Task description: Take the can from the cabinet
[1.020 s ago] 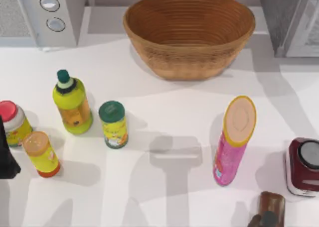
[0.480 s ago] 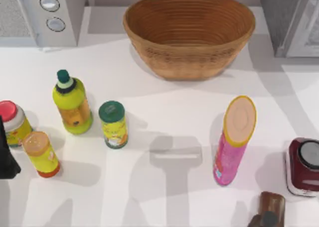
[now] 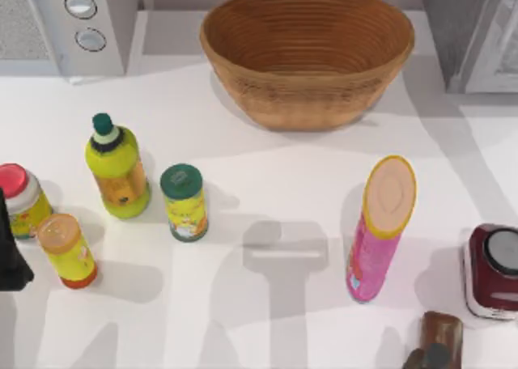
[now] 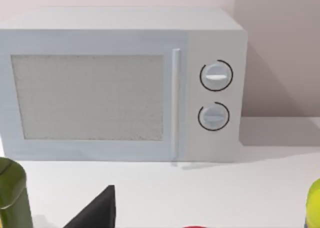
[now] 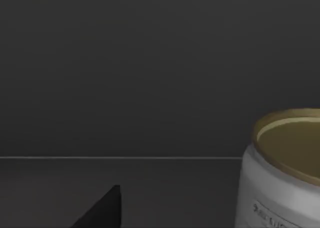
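Can [image 5: 282, 168]: white, gold-lidded, standing inside the dark cabinet [image 5: 125, 73] in the right wrist view, untouched. Right gripper's state cannot be told. Left arm [image 3: 10, 252] parked at 9 o'clock, grip undeterminable. Grasp and withdrawal remain.

I count one basket [image 3: 307, 53], one microwave [image 3: 69, 25], one pink tube [image 3: 379, 227], one green bottle [image 3: 117, 167], three small lidded jars [image 3: 184, 201] at frame left, one maroon appliance [image 3: 492, 270], one can [image 5: 282, 170].
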Controlling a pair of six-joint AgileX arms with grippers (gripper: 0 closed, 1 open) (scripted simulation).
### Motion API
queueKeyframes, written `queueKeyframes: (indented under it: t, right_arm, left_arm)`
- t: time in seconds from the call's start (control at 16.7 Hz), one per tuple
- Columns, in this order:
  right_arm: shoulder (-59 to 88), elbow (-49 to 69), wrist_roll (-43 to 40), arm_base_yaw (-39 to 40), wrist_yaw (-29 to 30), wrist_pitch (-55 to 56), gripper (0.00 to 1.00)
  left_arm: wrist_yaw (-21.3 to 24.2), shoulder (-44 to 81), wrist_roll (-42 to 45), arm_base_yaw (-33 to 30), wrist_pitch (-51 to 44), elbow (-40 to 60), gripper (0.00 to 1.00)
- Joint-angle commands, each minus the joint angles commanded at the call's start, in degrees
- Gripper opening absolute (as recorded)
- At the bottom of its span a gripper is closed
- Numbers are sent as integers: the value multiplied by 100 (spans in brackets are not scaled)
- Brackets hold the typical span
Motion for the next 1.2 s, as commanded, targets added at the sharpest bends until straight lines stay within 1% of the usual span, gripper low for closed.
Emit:
queueKeyframes:
  t: [0.66, 0.72, 1.2]
  right_arm:
    - [0, 0, 0, 0, 0, 0, 2]
    - [0, 0, 0, 0, 0, 0, 0]
    - [-6, 0, 7, 8, -2, -1, 0]
  left_arm:
    - [0, 0, 0, 0, 0, 0, 100]
    - [0, 0, 0, 0, 0, 0, 100]
    - [0, 0, 0, 0, 0, 0, 100]
